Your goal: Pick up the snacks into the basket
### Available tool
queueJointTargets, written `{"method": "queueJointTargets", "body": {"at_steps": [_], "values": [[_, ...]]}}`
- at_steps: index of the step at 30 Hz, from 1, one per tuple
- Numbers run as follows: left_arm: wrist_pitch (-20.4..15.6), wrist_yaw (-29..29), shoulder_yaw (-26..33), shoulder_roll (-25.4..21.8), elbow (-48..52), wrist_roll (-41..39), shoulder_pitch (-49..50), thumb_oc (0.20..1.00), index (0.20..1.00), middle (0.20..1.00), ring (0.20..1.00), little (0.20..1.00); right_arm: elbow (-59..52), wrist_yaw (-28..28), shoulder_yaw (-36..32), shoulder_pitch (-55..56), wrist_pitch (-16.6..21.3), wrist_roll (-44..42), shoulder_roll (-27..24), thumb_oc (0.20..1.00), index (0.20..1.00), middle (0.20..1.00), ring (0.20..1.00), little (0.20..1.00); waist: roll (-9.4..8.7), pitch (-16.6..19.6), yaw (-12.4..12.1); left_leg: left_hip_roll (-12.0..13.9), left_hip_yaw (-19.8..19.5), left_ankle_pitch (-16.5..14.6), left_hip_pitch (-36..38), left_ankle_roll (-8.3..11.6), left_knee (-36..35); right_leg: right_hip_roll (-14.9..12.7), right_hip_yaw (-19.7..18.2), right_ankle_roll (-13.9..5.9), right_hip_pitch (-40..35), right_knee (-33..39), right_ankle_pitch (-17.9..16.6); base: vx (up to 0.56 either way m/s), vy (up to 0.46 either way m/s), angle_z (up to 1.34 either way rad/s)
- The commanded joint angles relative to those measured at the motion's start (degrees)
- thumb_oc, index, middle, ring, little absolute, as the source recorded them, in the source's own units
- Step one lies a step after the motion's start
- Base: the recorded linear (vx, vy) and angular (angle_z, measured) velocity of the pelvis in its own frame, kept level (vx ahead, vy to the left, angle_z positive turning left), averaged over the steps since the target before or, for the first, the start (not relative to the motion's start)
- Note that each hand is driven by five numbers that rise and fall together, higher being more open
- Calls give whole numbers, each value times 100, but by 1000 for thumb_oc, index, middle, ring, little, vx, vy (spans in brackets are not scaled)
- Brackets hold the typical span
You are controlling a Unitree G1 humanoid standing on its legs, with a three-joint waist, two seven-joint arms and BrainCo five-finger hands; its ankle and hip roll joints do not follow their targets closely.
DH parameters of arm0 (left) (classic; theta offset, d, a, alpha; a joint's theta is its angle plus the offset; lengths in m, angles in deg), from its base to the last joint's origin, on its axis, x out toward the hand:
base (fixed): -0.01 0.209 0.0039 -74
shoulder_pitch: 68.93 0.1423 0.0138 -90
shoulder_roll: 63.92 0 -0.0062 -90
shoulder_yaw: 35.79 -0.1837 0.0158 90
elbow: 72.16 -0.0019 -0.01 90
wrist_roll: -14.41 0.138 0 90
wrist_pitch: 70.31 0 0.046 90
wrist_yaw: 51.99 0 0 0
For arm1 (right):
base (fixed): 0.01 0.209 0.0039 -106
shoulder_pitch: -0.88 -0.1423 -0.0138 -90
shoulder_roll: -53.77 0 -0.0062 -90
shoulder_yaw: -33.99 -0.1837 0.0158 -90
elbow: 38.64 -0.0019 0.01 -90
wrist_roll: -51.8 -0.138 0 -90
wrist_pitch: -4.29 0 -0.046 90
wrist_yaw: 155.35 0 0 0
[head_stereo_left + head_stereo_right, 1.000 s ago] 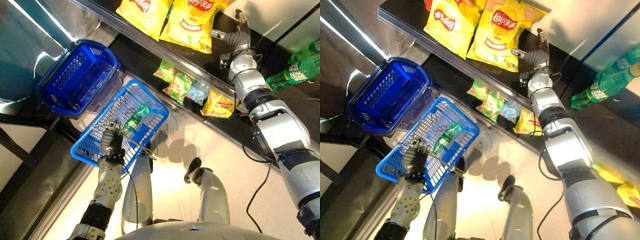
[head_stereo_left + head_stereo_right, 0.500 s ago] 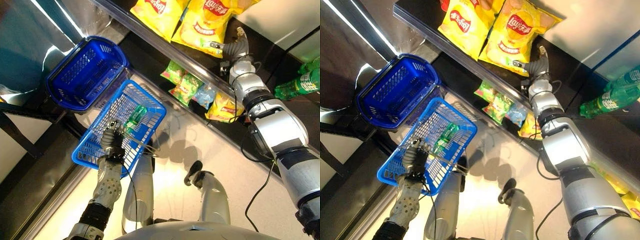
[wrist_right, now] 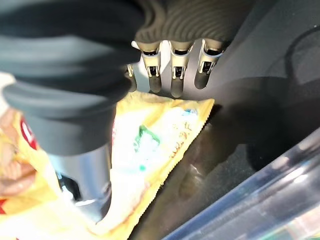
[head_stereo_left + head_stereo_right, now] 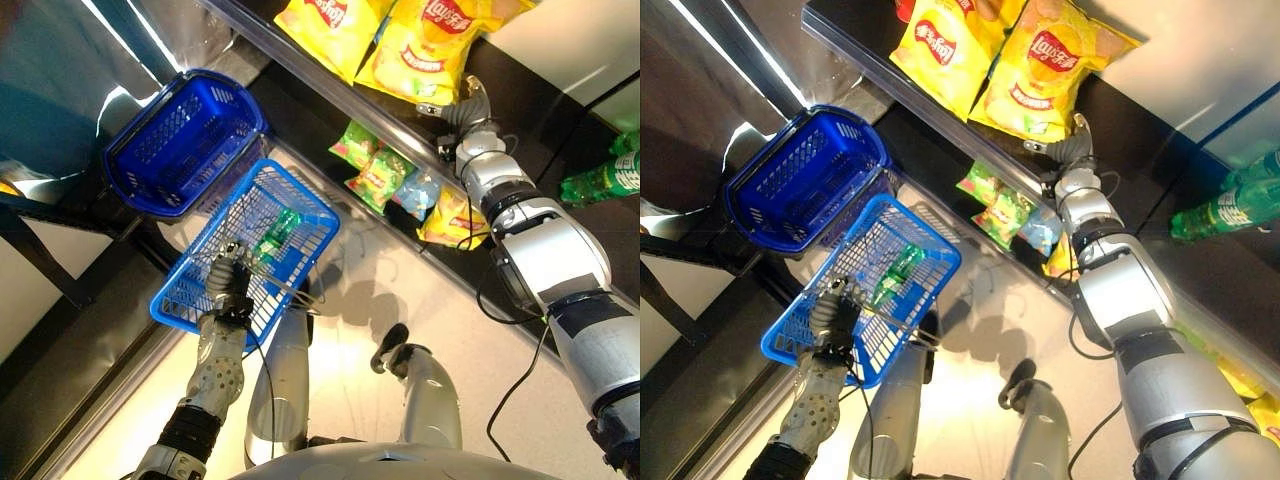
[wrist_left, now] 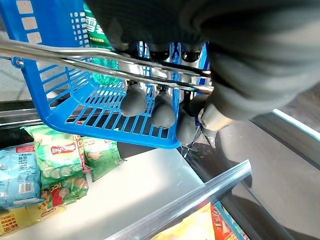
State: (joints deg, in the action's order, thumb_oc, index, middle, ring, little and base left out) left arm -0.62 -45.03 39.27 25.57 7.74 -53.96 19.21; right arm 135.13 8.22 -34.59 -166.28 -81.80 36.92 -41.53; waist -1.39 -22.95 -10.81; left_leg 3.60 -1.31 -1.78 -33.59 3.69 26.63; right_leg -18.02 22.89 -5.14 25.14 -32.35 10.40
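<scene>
Two yellow chip bags lie on the upper shelf; our right hand, fingers straight, reaches the nearer bag's corner; we should pinch it firmly; our left hand clasps the basket handle.

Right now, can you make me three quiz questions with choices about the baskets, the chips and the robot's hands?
1. Where is the green bottle?
A. inside the lighter blue basket
B. on the floor
C. on the top shelf

2. How many blue baskets are there?
A. one
B. two
C. four

3. What is the left hand doing?
A. hanging open
B. curled round the basket handle
C. holding chips

Answers:
1 A, the bottle lies in the lighter blue basket.
2 B, a darker blue basket sits beside it.
3 B, its fingers wrap the basket handle, while the right hand reaches open over the yellow chip bag.
</scene>
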Motion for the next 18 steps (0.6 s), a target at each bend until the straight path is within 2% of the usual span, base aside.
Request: {"method": "queueJointTargets", "body": {"at_steps": [1,7,12,13,15,18], "values": [[-267,-496,-321,-47,1252,40,-213,200,200,200,200,200,46,-75,267,-655,-40,391,-442,1000,1000,1000,1000,1000,352,101,-296,-152,84,-508,82,-297,187,72,22,-428,-39,-173,-374,4,-24,9],[-207,-512,-398,-123,1269,92,-313,200,200,200,200,200,97,4,285,-602,-156,526,-835,1000,1000,1000,1000,1000,473,106,-493,-250,-35,-443,12,-304,128,6,181,-461,-61,-212,-341,10,-27,20],[-201,-495,-372,-134,1256,119,-348,200,200,200,200,200,101,28,267,-595,-186,525,-924,1000,1000,1000,1000,1000,498,110,-533,-287,-85,-426,-42,-304,133,-12,242,-463,-62,-238,-333,6,-9,10],[-183,-476,-368,-122,1249,125,-361,200,200,200,200,200,134,26,257,-607,-218,586,-962,583,583,583,583,583,515,114,-567,-310,-114,-420,-81,-308,134,-43,282,-456,-57,-245,-325,0,0,0],[-181,-475,-365,-113,1248,126,-359,200,200,200,200,200,142,10,246,-613,-225,605,-968,203,203,203,203,203,518,120,-568,-318,-123,-417,-94,-310,135,-52,295,-458,-48,-256,-323,0,8,7],[-185,-450,-367,-112,1238,142,-384,200,200,200,200,200,118,-74,212,-649,-203,553,-972,200,200,200,200,200,526,121,-569,-327,-128,-418,-114,-321,143,-69,272,-451,1,-297,-314,-8,14,14]]}}
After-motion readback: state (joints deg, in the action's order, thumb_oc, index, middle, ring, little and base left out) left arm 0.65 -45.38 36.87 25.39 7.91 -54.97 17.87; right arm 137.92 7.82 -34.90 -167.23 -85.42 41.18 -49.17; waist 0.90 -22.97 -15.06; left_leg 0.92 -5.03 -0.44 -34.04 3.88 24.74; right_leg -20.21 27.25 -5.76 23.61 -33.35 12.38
